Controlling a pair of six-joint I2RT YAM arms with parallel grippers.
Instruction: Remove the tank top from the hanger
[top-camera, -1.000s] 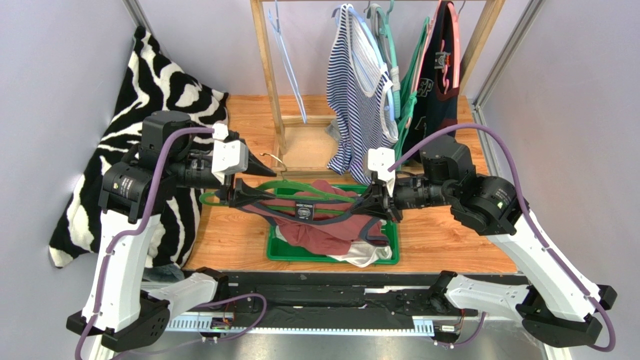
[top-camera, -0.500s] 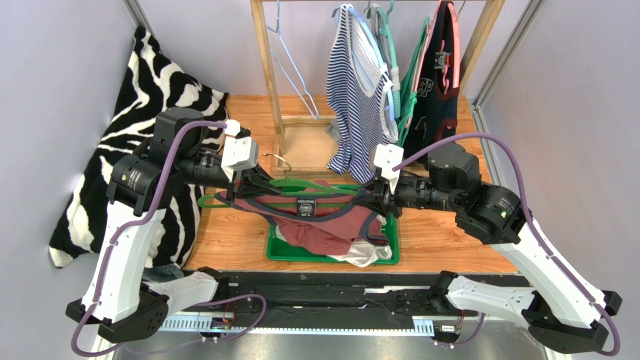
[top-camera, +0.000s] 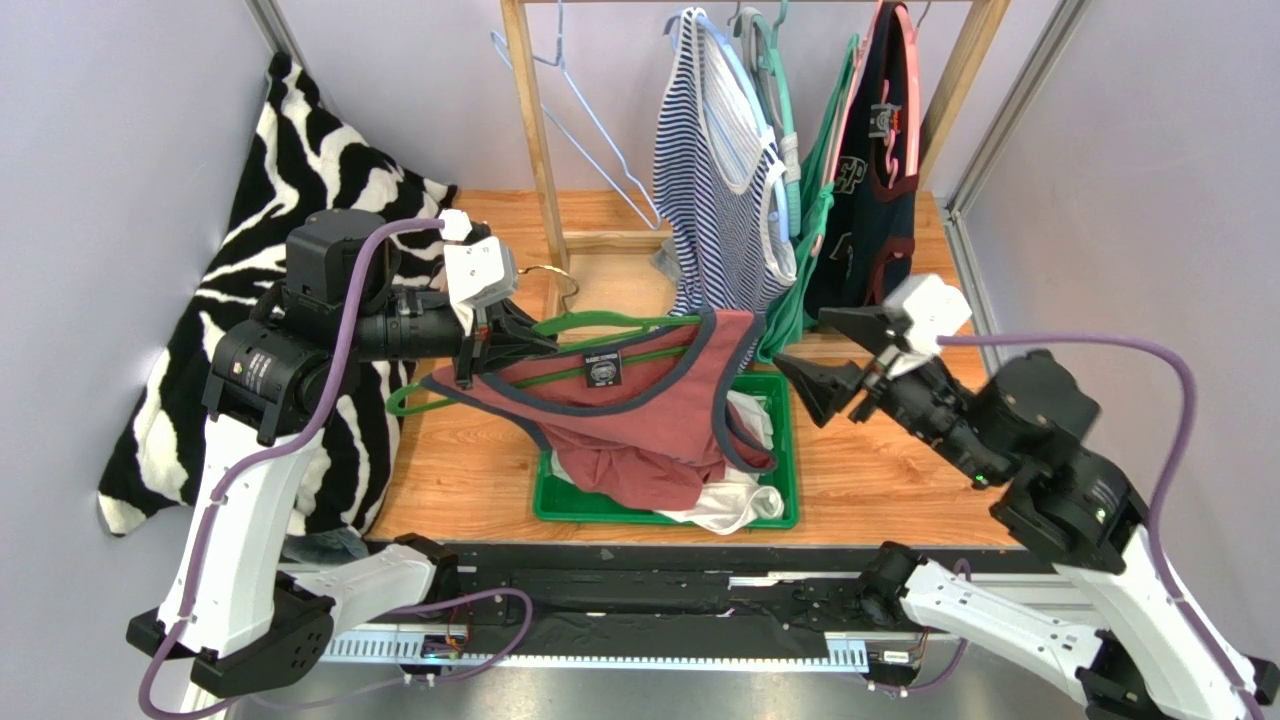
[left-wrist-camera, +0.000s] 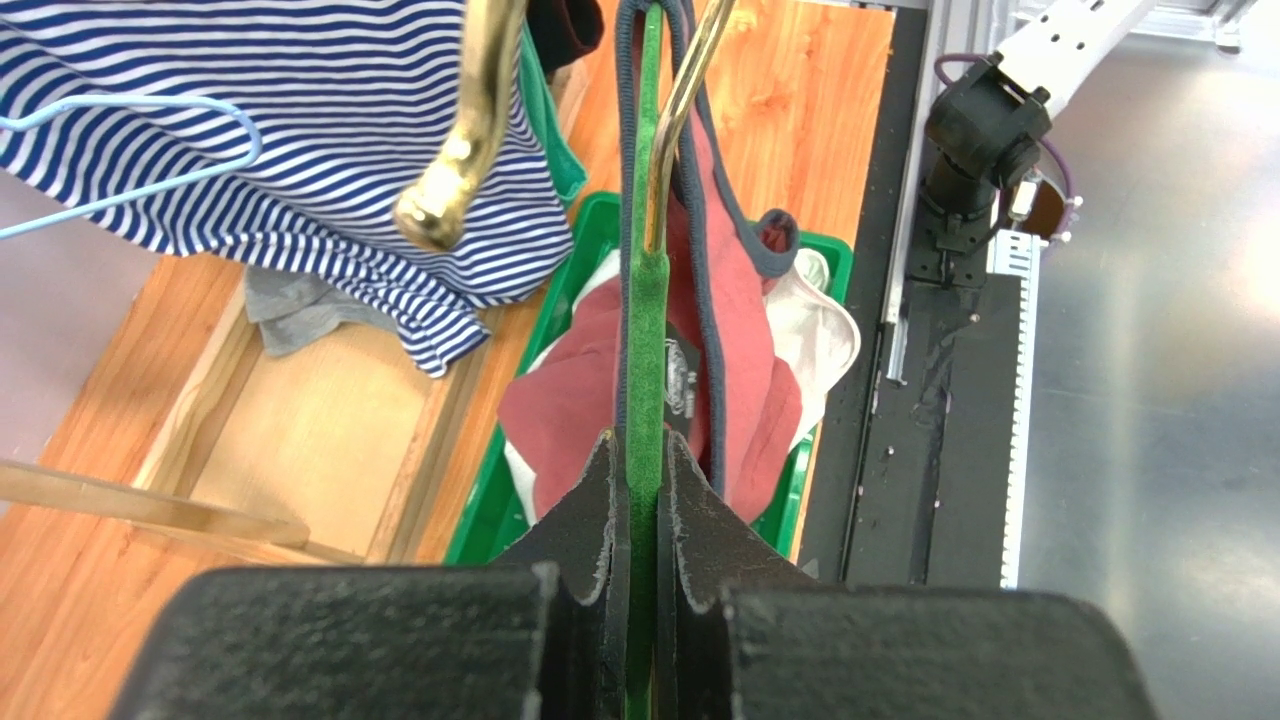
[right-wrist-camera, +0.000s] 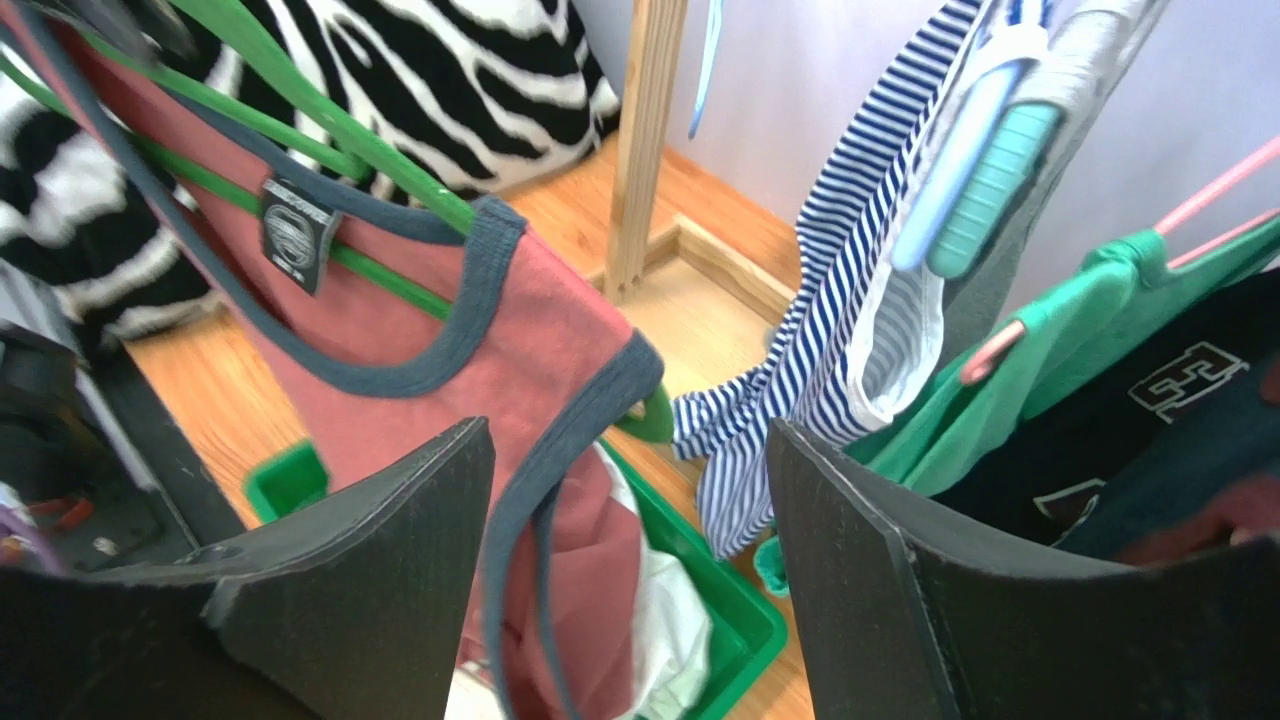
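Wooden bench (top-camera: 887, 465), one big zebra-print cloth (top-camera: 323, 165) heaped on the left, one wooden rack (top-camera: 529, 135) at the back. The rack carries four hung garments: striped top (top-camera: 714, 180), grey garment, green garment (top-camera: 824, 188), black garment (top-camera: 887, 150). It also holds at least one bare pale-blue wire hanger (top-camera: 579, 143); the exact count is unclear. One green tray (top-camera: 579, 513) sits mid-bench with one white cloth (top-camera: 736, 510) in it. One red tank top (top-camera: 646, 413) with dark binding hangs on one green hanger (top-camera: 609, 317), held up in the air over the tray, its lower hem drooping down to the tray. The left gripper (top-camera: 489, 353) is clamped tight on the hanger near the hook, hanger bar pinched between the jaws in the left wrist view. The right gripper (top-camera: 800, 342) is spread wide with nothing in it, just right of the tank top and not touching. Judgement: the top is light, limp and stretchy, with no stiffness; it will sag and could snag on the hanger tip. The best hold looks like the bound strap or armhole edge at the right shoulder, to be pulled off over the hanger end. The hanger is stiff and thin and could twist in the clamp.
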